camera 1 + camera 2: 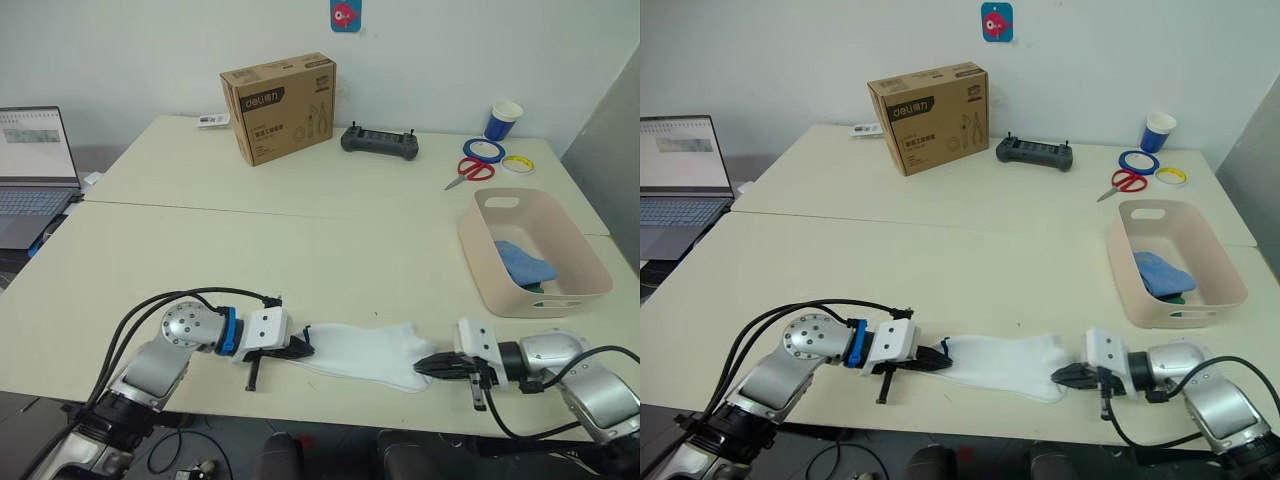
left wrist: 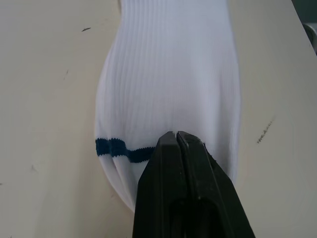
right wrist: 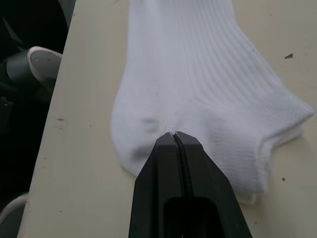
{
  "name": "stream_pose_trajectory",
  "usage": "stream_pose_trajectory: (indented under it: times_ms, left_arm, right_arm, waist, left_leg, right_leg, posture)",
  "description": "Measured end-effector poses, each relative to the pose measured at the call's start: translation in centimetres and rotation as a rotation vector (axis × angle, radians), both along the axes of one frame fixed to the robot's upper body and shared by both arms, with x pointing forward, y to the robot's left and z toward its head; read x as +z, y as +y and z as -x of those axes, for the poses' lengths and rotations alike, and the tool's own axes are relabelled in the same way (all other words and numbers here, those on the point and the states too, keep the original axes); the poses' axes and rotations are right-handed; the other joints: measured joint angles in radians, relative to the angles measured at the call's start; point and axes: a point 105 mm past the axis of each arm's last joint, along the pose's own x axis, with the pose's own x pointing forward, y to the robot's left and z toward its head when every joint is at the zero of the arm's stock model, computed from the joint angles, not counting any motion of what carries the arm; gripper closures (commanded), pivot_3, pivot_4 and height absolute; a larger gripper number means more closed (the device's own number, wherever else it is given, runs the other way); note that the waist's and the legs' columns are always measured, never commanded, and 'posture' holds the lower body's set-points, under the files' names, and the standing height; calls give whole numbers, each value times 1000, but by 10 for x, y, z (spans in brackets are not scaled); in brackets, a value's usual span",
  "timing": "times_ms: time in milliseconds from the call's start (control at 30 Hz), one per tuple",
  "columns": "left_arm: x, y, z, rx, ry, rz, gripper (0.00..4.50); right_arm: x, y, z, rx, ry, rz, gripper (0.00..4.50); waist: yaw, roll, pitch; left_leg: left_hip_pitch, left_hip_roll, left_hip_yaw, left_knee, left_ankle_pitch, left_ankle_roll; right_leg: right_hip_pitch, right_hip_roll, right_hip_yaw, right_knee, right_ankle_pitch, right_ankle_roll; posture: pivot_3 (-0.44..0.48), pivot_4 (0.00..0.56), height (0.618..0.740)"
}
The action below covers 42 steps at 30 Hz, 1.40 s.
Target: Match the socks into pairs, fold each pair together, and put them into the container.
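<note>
White socks (image 1: 368, 351) pinched between both hands.

Robot test bench in an office-style lab

Two pale tables (image 1: 300, 250) stand pushed together against a bare white wall, beside an open laptop (image 1: 35, 175), carrying a black handheld controller (image 1: 380, 141), tape rolls (image 1: 483, 149), scissors (image 1: 468, 172) and a cardboard box (image 1: 279, 107).

A white ribbed sock (image 1: 365, 352) with a dark blue stripe (image 2: 121, 148) is lying low in the frame's centre, on a cream table (image 1: 300, 250). At the right, a pale pink basin (image 1: 530, 250) is holding a light blue sock (image 1: 522, 262) and a bit of dark green (image 1: 536, 288). Both grippers' fingers (image 2: 183, 193) are showing black.
</note>
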Motion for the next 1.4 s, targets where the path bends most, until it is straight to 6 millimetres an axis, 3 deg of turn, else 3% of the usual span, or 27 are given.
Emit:
stream_pose_trajectory:
  times_ms: [167, 267, 433, 633, 667, 1000, 1100, 1400]
  left_arm:
    - [6, -2, -2, 9, 15, 28, 4482]
    - [17, -9, -4, 0, 5, 69, 4500]
    - [24, -26, -9, -10, -28, 118, 4500]
    - [7, -34, -4, -43, -1, 60, 4500]
    - [6, -35, -4, -42, -2, 60, 4500]
    - [15, -31, -6, -10, -21, 113, 4500]
    - [23, -26, -10, 4, -55, 125, 4500]
    - [33, -26, -9, -2, -81, 151, 4500]
  right_arm:
    - [37, 13, 2, -83, 57, -124, 4500]
    - [53, 10, 3, -162, 151, -196, 3910]
    - [47, -10, -6, -305, 186, -118, 2185]
    - [15, -22, 0, -351, 188, 37, 149]
    - [12, -23, 0, -360, 196, 49, 64]
    - [16, -2, -7, -429, 329, -52, 64]
    - [17, 8, -8, -425, 369, -76, 656]
    - [21, 9, -15, -466, 470, -78, 3759]
  waist:
    - [-1, 0, 0]
    - [0, 0, 0]
    - [1, 0, 0]
    - [-2, 0, 0]
    - [-3, 0, 0]
    - [-15, -2, -1]
    - [-16, -2, -1]
    - [-16, -2, -1]
  left_leg:
    - [-1, 0, -1, 0, 0, 0]
    - [-2, 0, -1, 0, 0, 0]
    - [-2, -1, -1, 0, 0, 0]
    - [-2, -1, -1, 0, 0, 0]
    - [-2, 0, -1, 0, 0, 0]
    - [-2, 1, -2, 0, 0, 0]
    - [-2, 0, -2, 0, 0, 0]
    - [-3, 0, -2, 0, 0, 0]
  right_leg:
    - [0, 0, -1, 1, 0, 0]
    - [0, -1, -1, 0, 0, 0]
    - [0, 0, -1, -1, 0, 0]
    - [-1, 0, -1, -1, 0, 0]
    - [-1, 0, 0, -1, 0, 1]
    - [0, 1, -1, -1, 1, 1]
    - [-1, 1, -1, 0, 1, 1]
    - [-1, 0, -1, -1, 1, 1]
  posture:
    - [0, 150, 740]
    - [0, 150, 740]
    - [0, 150, 740]
    - [0, 150, 740]
    - [0, 150, 740]
    - [0, 150, 740]
    - [0, 150, 740]
    - [0, 150, 740]
